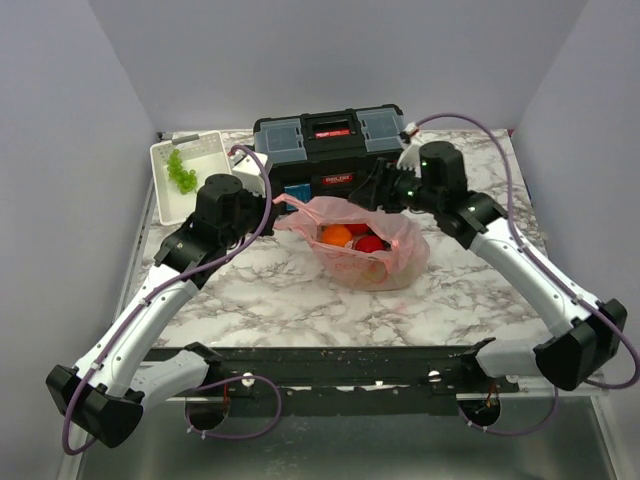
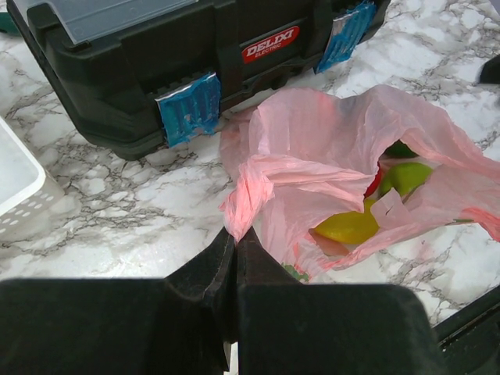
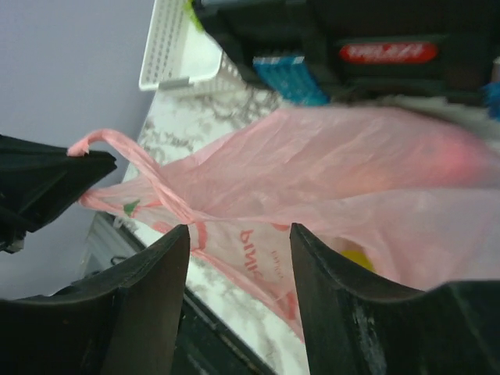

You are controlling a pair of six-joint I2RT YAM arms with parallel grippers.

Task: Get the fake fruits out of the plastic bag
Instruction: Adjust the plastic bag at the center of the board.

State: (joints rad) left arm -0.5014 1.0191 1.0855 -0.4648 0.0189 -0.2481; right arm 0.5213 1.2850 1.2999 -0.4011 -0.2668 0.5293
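Your left tool (image 2: 236, 234) clamped the bag (image 2: 312, 148) by its handle; your right tool (image 3: 238, 234), jaws apart, ought to have pinched the opposite rim.

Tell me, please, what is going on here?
The left arm's fingers are pinched shut on a handle of the pink plastic bag, which lies on the marble table by the toolbox. The right arm's fingers stand open at the bag's other side. The fruits, an orange and a lemon among them, are inside it.
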